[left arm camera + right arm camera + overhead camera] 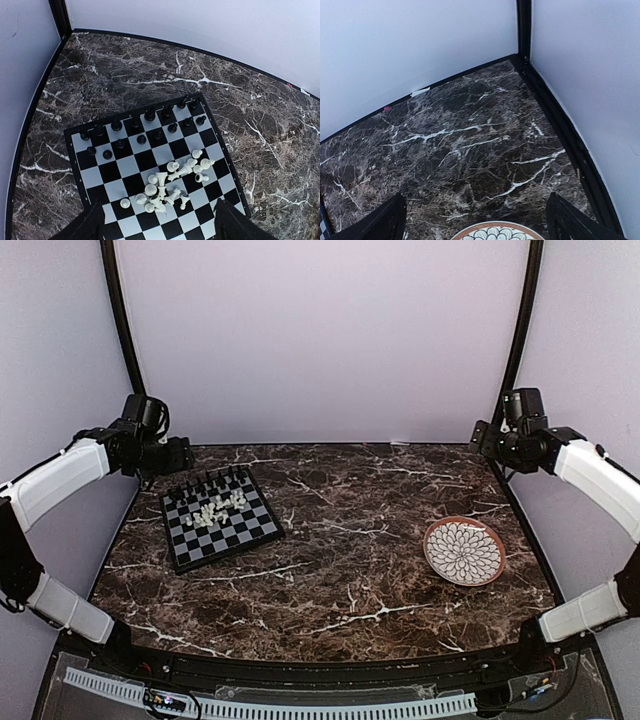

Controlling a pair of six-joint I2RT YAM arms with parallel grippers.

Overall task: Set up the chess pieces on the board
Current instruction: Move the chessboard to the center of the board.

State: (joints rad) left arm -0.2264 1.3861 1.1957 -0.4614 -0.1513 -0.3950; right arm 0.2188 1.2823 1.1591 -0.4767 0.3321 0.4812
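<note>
- Table (350, 540): dark brown marble top with white veins, walled in by pale panels; I view it from above and through both wrist cameras.
- The board (225, 540) (100, 175): lies flat on the left half of the table, turned slightly askew to the table edge; black rim, black and light-grey checks.
- Black chess pieces (208, 481) (142, 127): stand upright in the two rows along the board's far edge, one to a square as far as I can tell.
- White chess pieces (218, 508) (170, 187): sit in a loose heap near the middle of the board, several lying on their sides and touching one another (one small piece stands just left of the heap).
- Left gripper (172, 454) (158, 220): hangs raised over the far left corner of the table; jaws spread wide, holding nothing, the board framed between them in the wrist view.
- Right gripper (490, 440) (477, 217): hangs raised over the far right corner; jaws spread wide, empty, bare marble beneath.
- Plate (464, 551) (495, 232): round, white petal pattern, brown rim; rests on the right half of the table, well apart from the board.
</note>
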